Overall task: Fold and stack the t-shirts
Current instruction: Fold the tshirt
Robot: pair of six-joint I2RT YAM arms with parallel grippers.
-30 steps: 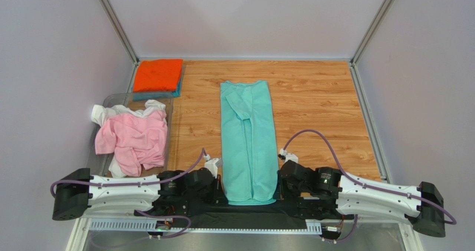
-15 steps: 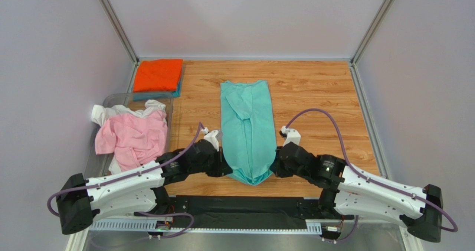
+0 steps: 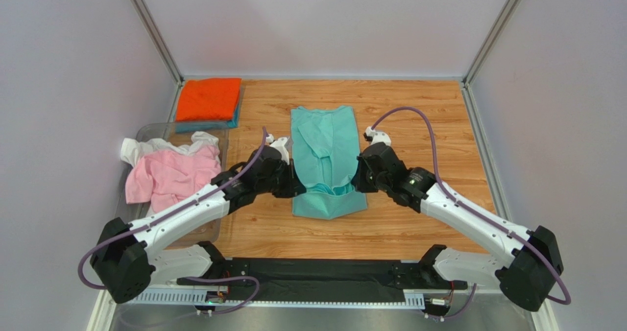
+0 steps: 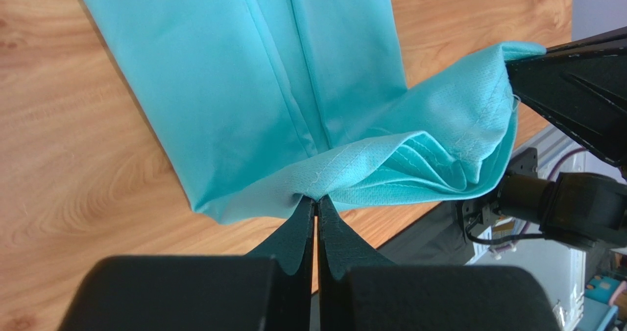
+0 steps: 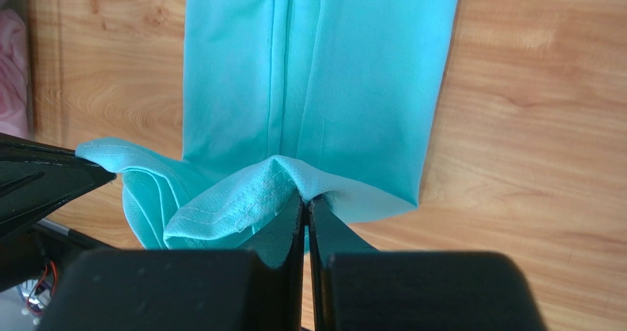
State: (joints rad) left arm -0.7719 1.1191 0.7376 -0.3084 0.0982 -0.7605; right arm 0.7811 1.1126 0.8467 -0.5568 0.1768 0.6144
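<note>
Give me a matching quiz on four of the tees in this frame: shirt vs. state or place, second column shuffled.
Shirts:
1. mint-green t-shirt
2. orange t-shirt
3. pink t-shirt
4. teal-blue t-shirt

States:
A. crumpled heap, left side
B. only an edge showing, under another tee
C. near hem lifted, doubling back over itself
D. folded flat, far-left corner, on top of another tee

Pairs: 1-C, 2-D, 3-A, 4-B

left pincer (image 4: 316,202): clamped, arm stretched forward | right pincer (image 5: 305,197): clamped, arm stretched forward
</note>
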